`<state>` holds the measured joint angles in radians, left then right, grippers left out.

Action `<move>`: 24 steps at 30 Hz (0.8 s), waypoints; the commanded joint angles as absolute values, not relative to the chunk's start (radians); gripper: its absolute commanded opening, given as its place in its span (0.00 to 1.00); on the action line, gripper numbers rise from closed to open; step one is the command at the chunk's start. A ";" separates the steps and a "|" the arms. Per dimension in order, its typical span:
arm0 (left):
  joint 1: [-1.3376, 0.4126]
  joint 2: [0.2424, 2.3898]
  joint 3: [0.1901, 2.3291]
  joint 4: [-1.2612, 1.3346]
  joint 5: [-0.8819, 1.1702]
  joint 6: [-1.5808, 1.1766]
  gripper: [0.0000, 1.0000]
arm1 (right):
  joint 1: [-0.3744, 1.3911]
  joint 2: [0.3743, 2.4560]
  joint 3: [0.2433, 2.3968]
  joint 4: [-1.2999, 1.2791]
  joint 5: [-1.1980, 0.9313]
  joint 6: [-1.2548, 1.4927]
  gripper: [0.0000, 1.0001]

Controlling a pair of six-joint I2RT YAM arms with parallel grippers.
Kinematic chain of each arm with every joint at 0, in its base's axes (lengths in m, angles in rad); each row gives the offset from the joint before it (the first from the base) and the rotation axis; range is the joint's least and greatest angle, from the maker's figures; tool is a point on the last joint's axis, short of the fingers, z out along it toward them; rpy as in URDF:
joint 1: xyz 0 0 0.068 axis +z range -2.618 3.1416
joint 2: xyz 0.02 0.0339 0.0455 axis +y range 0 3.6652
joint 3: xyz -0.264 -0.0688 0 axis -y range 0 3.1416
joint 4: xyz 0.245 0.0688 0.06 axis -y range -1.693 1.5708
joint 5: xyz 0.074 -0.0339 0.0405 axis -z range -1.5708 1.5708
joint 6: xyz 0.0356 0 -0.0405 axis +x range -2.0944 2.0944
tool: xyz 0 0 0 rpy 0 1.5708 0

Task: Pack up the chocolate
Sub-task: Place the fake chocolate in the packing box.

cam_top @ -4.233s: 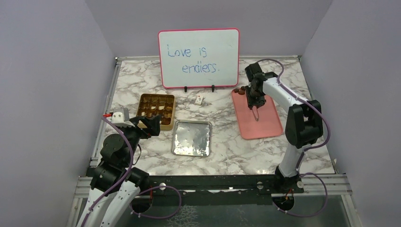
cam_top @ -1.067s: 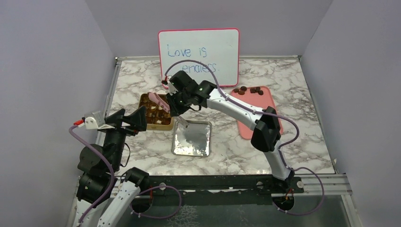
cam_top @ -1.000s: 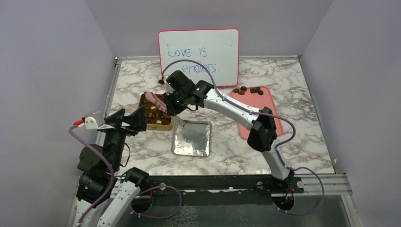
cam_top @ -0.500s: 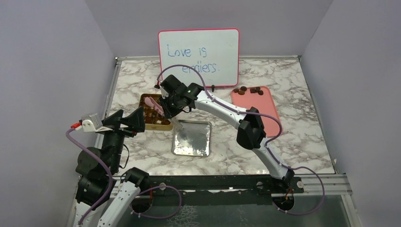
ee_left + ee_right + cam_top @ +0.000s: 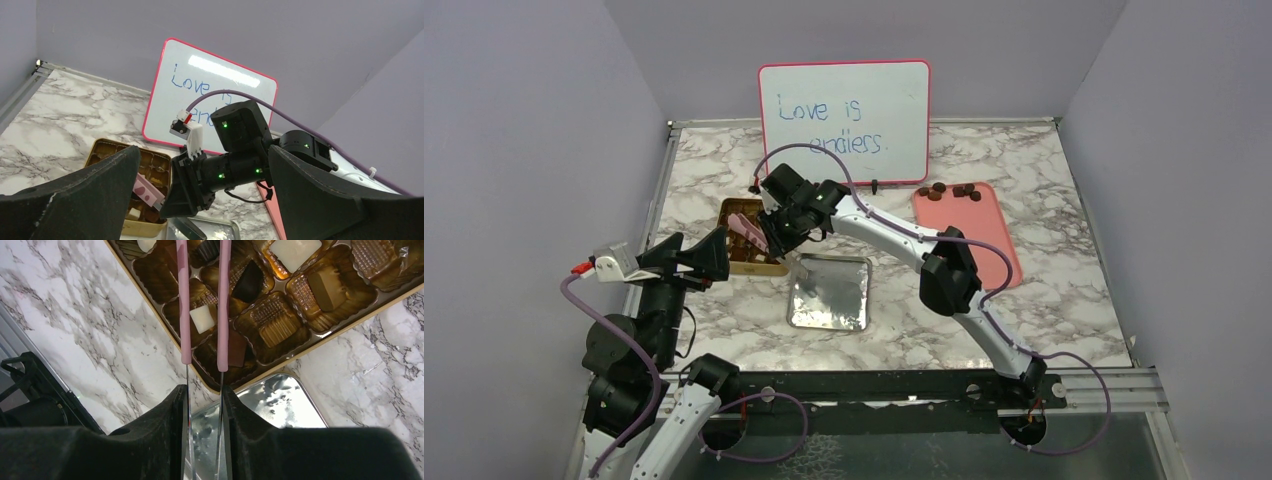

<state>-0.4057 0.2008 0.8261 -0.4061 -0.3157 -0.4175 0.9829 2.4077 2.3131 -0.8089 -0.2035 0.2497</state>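
The gold tin (image 5: 754, 270) sits left of centre; its rim (image 5: 150, 299) and compartments show in the upper part of the right wrist view. Several chocolates lie in it: a white square (image 5: 203, 318), a cream one (image 5: 294, 251), a light brown one (image 5: 327, 287) and dark ones (image 5: 248, 281). More chocolates (image 5: 949, 190) lie at the far end of the pink tray (image 5: 999, 250). My right gripper (image 5: 774, 232) (image 5: 202, 390) is shut on pink-tipped tongs (image 5: 224, 300), whose tips reach over the tin and run out of view. My left gripper (image 5: 709, 255) (image 5: 204, 150) is wide open and empty, raised near the tin's left front.
A silver lid (image 5: 829, 292) lies right of the tin, just below the right gripper. A whiteboard (image 5: 844, 120) stands at the back. The right arm stretches across the middle of the table from its base at the near right.
The right arm has swung from the pink tray across to the gold tin with the tongs, then edged left and lower over it. The left arm has lifted and drawn back.
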 commanded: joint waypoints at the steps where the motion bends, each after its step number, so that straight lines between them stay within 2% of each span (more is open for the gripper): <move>1: -0.400 0.189 0.817 -0.401 -0.334 -0.409 0.99 | 0.989 2.427 2.339 -0.774 -0.231 0.237 0.33; 15: -0.399 0.186 0.786 -0.402 -0.330 -0.399 0.99 | 0.988 2.352 2.326 -0.780 -0.203 0.220 0.34; 24: -0.400 0.199 0.751 -0.400 -0.292 -0.410 0.99 | 0.985 2.119 2.068 -0.750 -0.085 0.198 0.33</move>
